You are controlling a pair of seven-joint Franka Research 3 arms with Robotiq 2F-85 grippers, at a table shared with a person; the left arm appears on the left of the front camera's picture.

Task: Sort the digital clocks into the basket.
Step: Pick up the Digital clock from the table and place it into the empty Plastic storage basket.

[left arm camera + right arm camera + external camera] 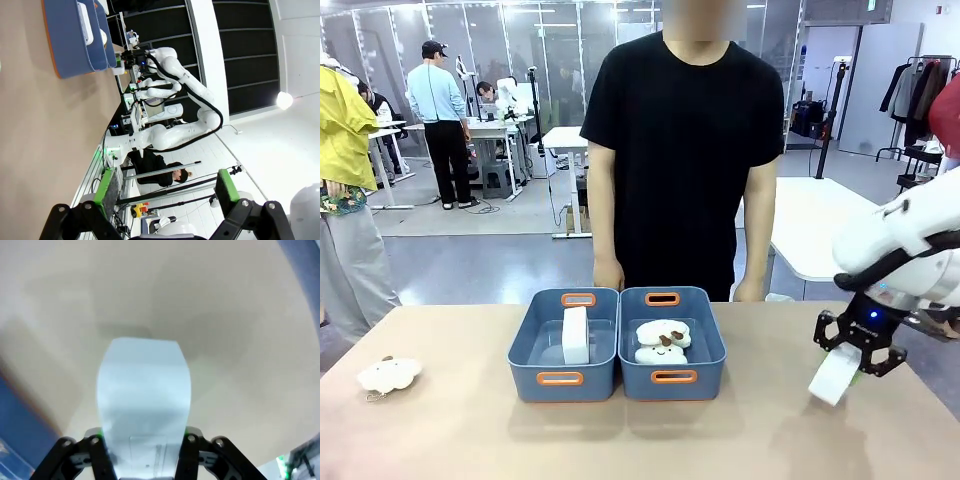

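Note:
One white digital clock (576,335) stands on edge inside the left blue basket (533,345). My right gripper (853,360) hovers above the table's right side, shut on the second clock (833,380), which hangs tilted just over the tabletop. In the right wrist view this clock (145,400) sits between the fingers of my right gripper (142,447), with bare table below. My left gripper (166,187) is open with nothing between its green pads (107,190). From the left wrist view, the basket (70,45) and the clock (85,22) in it lie far off.
The twin blue bin (708,345) on the right holds two plush sheep (663,340). Another sheep (388,374) lies near the table's left edge. A person in a black shirt (685,140) stands at the far side behind the bins, hands at the table edge.

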